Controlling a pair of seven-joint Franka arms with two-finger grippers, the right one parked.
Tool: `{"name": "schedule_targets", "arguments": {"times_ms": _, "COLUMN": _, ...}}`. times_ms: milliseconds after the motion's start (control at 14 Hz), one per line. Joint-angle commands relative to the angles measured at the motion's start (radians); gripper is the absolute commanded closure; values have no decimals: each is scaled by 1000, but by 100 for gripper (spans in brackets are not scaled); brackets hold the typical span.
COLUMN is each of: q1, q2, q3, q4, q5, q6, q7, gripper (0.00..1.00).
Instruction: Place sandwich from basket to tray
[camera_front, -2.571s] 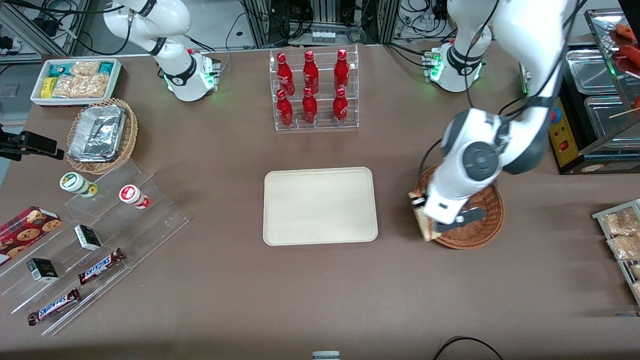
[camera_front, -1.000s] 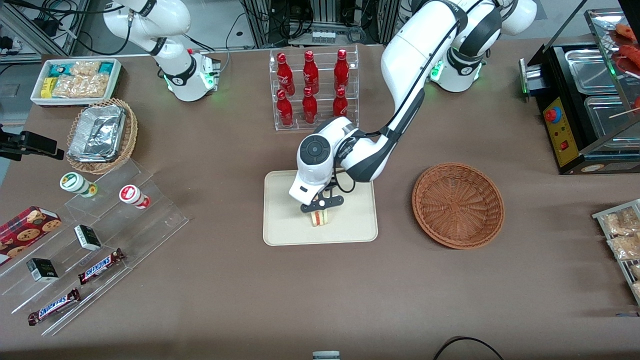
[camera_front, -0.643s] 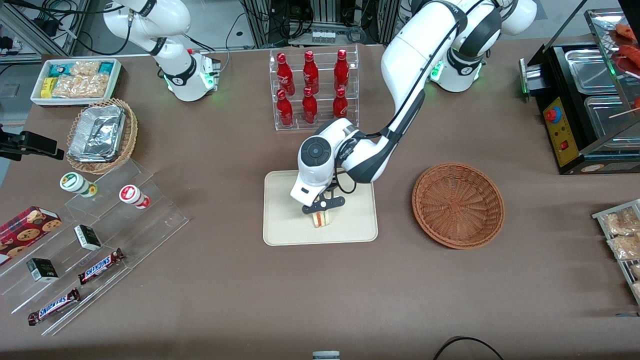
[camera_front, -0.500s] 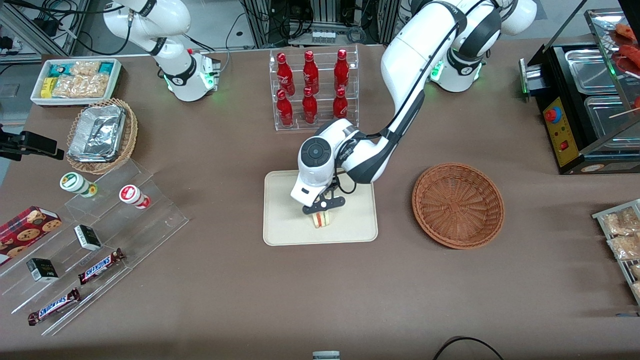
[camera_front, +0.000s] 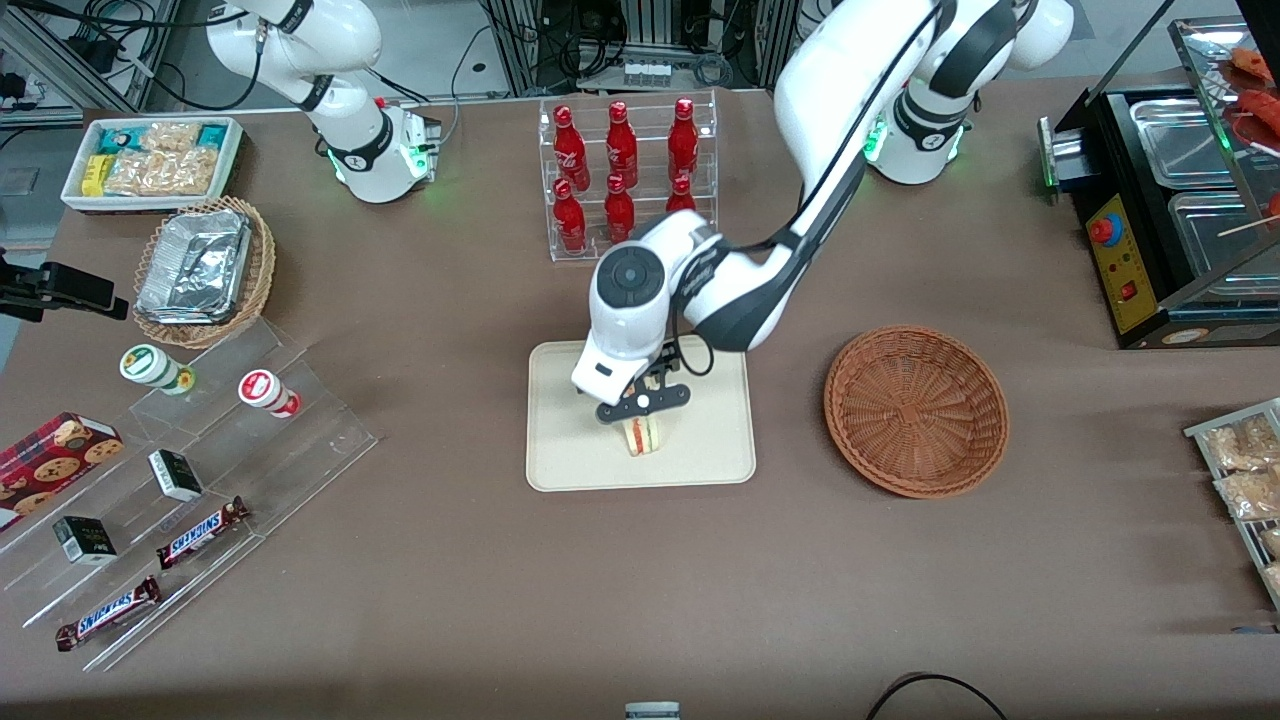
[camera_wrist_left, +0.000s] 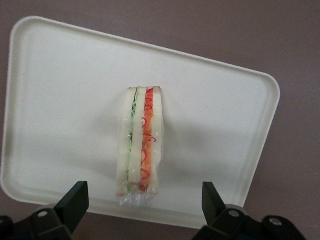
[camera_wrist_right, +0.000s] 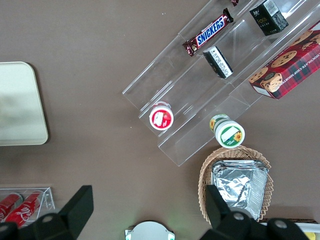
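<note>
The sandwich stands on its edge on the tray, free of any grip. The claw hangs directly above it, spread wide, one finger at each flat bread side. The basket lies well apart on the tabletop, nearer the working arm's end.

Gripper, fingers spread above the tray, hides the sandwich's farther end in the front view.
</note>
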Motion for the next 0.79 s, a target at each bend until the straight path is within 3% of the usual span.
{"name": "schedule_targets", "arguments": {"times_ms": 0, "q1": 4, "q2": -94, "q3": 11, "q4": 6, "q5": 9, "q6": -91, "q7": 31, "gripper": 0}}
{"name": "schedule_targets", "arguments": {"times_ms": 286, "q1": 59, "q2": -164, "q3": 12, "q4": -36, "q5": 21, "q6": -203, "q7": 219, "gripper": 0}}
{"name": "schedule_targets", "arguments": {"times_ms": 714, "q1": 270, "q2": -272, "q3": 11, "q4": -154, "q5": 20, "q6": -249, "q7": 527, "gripper": 0}}
